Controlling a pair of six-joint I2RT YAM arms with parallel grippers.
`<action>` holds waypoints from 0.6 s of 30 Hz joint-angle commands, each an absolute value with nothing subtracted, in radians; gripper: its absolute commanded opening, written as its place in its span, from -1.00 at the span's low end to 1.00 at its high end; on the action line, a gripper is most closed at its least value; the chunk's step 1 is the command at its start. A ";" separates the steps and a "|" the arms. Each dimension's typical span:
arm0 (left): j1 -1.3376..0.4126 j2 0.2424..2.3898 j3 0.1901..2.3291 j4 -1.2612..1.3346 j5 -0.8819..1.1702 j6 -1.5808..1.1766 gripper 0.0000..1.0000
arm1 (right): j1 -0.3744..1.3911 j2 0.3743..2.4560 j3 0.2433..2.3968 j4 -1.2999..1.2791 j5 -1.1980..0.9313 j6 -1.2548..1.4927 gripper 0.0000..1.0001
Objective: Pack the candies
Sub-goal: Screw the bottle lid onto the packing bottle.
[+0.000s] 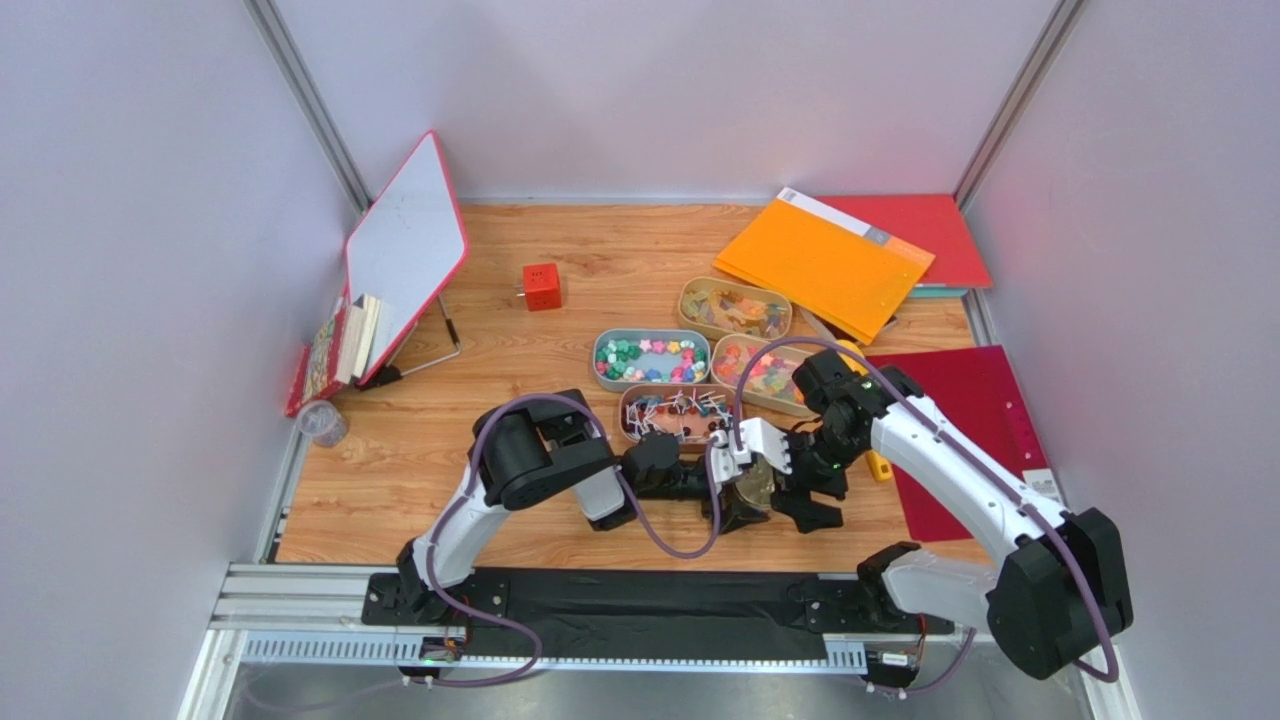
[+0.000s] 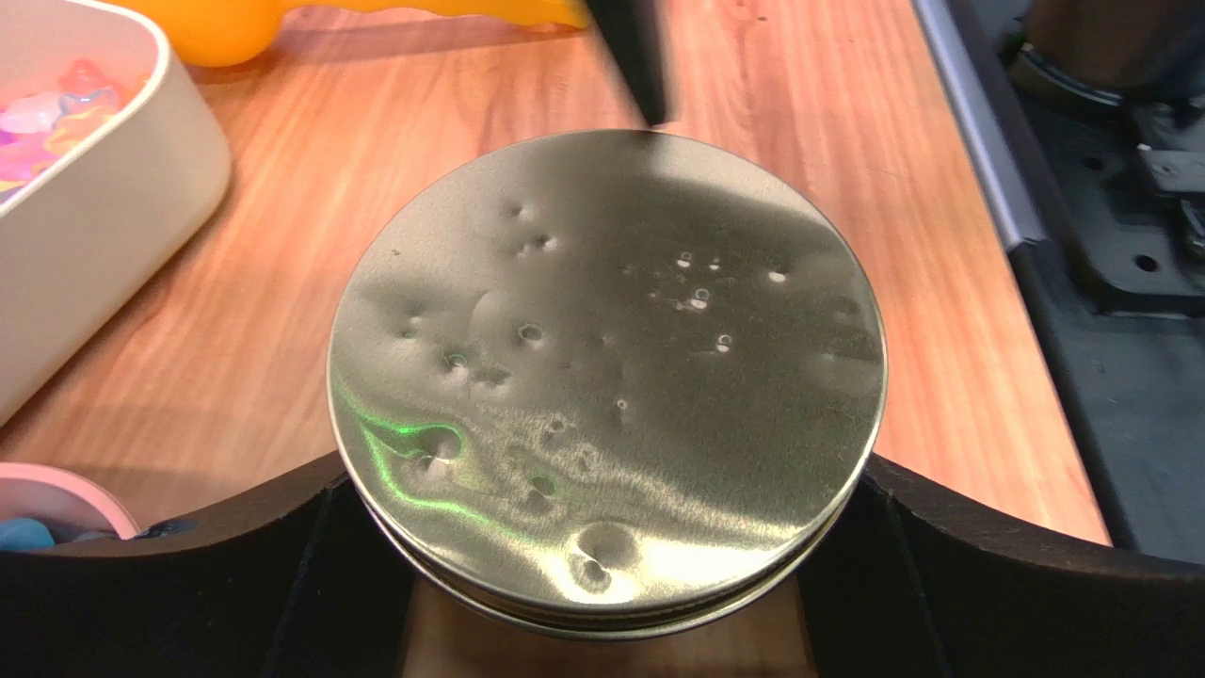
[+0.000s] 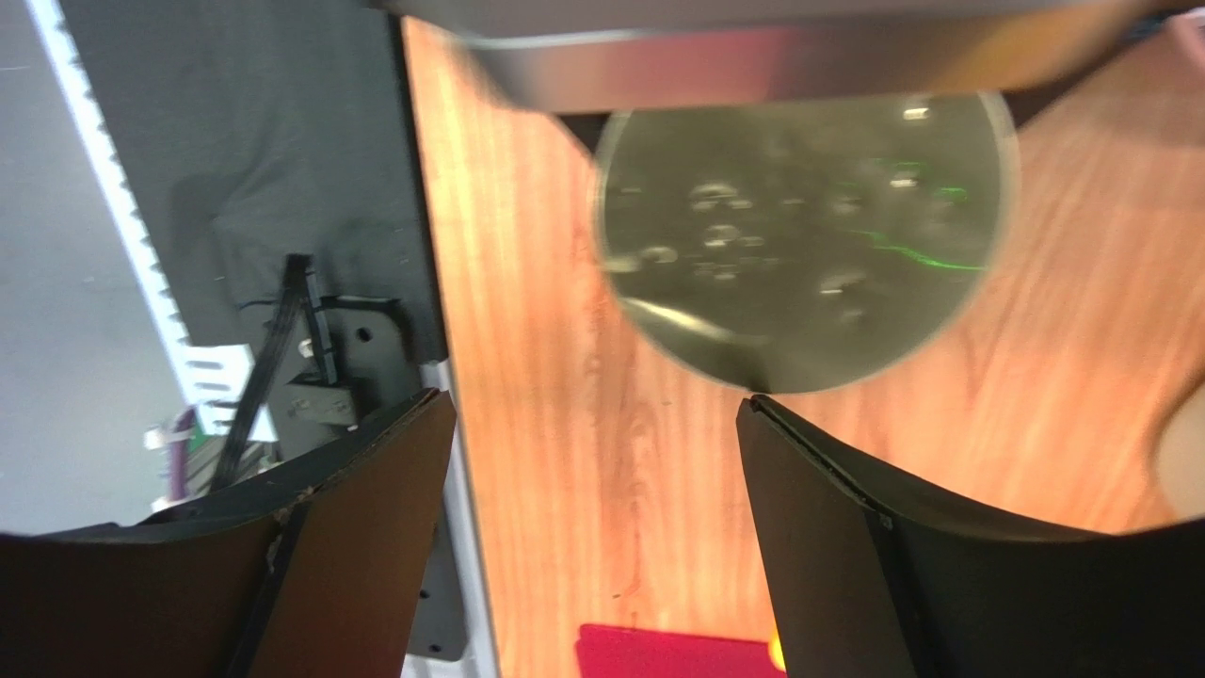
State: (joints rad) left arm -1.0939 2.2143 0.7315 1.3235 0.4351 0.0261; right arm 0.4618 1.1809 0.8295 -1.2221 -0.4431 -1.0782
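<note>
The left arm is folded at the elbow, and its forearm runs low across the table (image 1: 436,465) toward the right arm. The left gripper (image 2: 606,466) has its jaws set wide and clasps a tin (image 1: 751,489), one finger on each side just under the lid (image 2: 608,353). The dented lid faces up and fills the gap between these jaws. Whether the tin rests on the table or hangs just above it cannot be told.

The right arm reaches forward from its base, bends at the wrist and turns back toward the tin. The right gripper (image 3: 594,410) has its jaws spread with only bare table between them. The lid lies just past its fingertips, outside the gap. In the left wrist view one right finger (image 2: 639,57) comes down at the lid's far rim, and contact cannot be told.

The candies (image 1: 651,357) lie outside both pairs of jaws, in four oval trays (image 1: 607,365) on the far side of the grippers. Each tray's long axis runs roughly across the table. The candies are heaped loose and share no direction. One tray (image 2: 135,212) lies just beyond the left finger, apart from the tin.
</note>
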 commanded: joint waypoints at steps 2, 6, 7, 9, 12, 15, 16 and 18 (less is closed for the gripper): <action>-1.046 2.327 0.687 0.868 0.316 0.051 -1.00 | 0.436 1.100 0.876 -1.293 -0.443 -1.026 0.57; -1.046 2.332 0.695 0.861 0.318 0.054 -1.00 | 0.407 1.103 0.951 -1.282 -0.452 -1.014 0.57; -1.046 2.335 0.696 0.859 0.321 0.054 -1.00 | 0.402 1.118 0.977 -1.281 -0.460 -1.012 0.57; -1.046 2.338 0.699 0.857 0.324 0.054 -1.00 | 0.391 1.169 0.997 -1.263 -0.489 -1.012 0.57; -1.046 2.338 0.699 0.856 0.331 0.052 -1.00 | 0.390 1.239 1.025 -1.215 -0.521 -1.028 0.57; -1.046 2.338 0.699 0.856 0.331 0.055 -1.00 | 0.390 1.322 1.051 -1.180 -0.549 -1.040 0.57; -1.046 2.338 0.698 0.856 0.330 0.054 -1.00 | 0.388 1.345 1.058 -1.175 -0.555 -1.049 0.57; -1.046 2.335 0.696 0.854 0.330 0.055 -1.00 | 0.388 1.399 1.086 -1.170 -0.577 -1.058 0.57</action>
State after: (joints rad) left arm -1.0710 2.2223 0.7570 1.3041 0.4091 0.0250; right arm 0.3935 1.3205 1.0180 -1.2282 -0.5041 -1.0370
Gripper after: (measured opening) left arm 0.887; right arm 0.786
